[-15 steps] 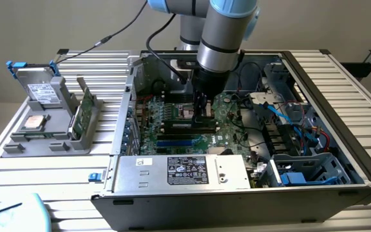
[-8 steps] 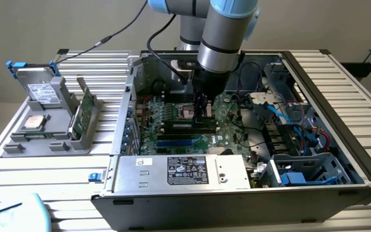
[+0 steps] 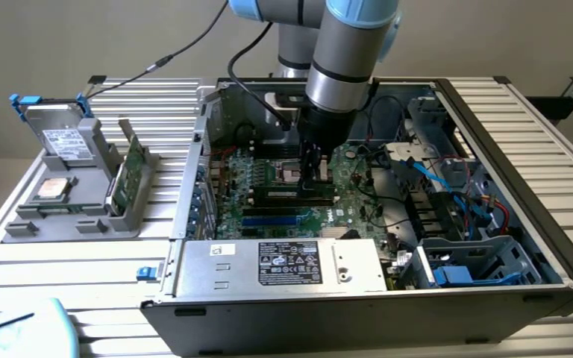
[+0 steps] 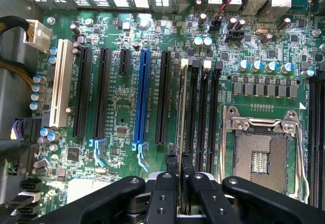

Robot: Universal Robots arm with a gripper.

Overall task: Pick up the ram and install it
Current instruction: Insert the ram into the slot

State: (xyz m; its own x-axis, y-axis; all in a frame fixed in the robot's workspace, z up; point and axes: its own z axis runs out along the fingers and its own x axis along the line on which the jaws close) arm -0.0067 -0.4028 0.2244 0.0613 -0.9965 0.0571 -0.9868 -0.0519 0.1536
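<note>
With your gripper [image 4: 179,160] clenched on the ram [image 4: 181,102], align it squarely with the slots [image 4: 203,112] and press evenly.

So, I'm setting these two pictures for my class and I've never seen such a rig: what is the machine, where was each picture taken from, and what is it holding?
The machine is one robot arm with a gripper at its end. One picture comes from a camera off the arm, overlooking the table. The other comes from a camera on the wrist, looking past the gripper's black fingers at the motherboard. On the table lies an open computer case and, on the exterior view's left, a grey holder carrying a hard drive. The gripper is shut on the ram, a thin stick seen edge-on, over the memory slots beside the empty processor socket.
</note>
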